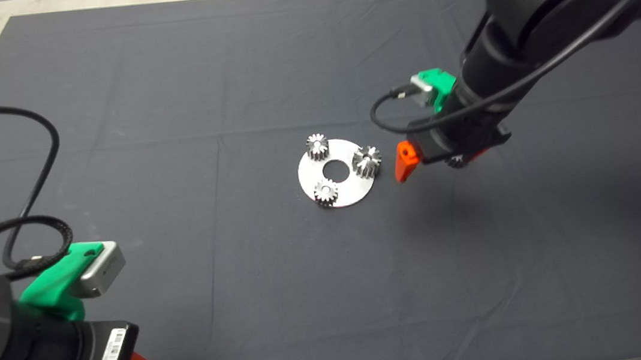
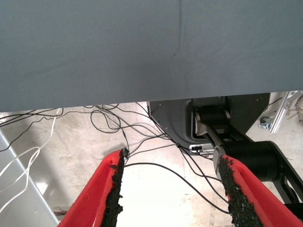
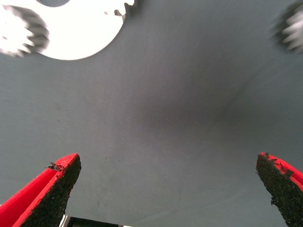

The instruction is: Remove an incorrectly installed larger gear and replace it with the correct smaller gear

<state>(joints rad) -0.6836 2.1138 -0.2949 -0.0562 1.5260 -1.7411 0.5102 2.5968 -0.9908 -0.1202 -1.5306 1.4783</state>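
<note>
The right tool point(image 3: 168, 189) hangs low over the dark mat point(image 1: 166, 101), just to the right of the round silver plate point(image 1: 352, 191). Its red fingers point(image 3: 52, 189) are spread wide with nothing between them. The larger gear point(image 1: 366, 161) sits on the plate's right edge, the side nearest that tool. Two small silvery gears point(image 1: 317, 145) point(image 1: 326, 192) stand on the plate's far and near edges around its centre hole. A small dark toothed shape pokes out from under the right arm, and I'd guess it is the smaller gear point(image 1: 456, 161), lying on the surface off the plate, though most of it is hidden. The left tool point(image 2: 173, 189) waits at the near left corner, its fingers apart and empty, above cables on the floor point(image 2: 71, 142).
</note>
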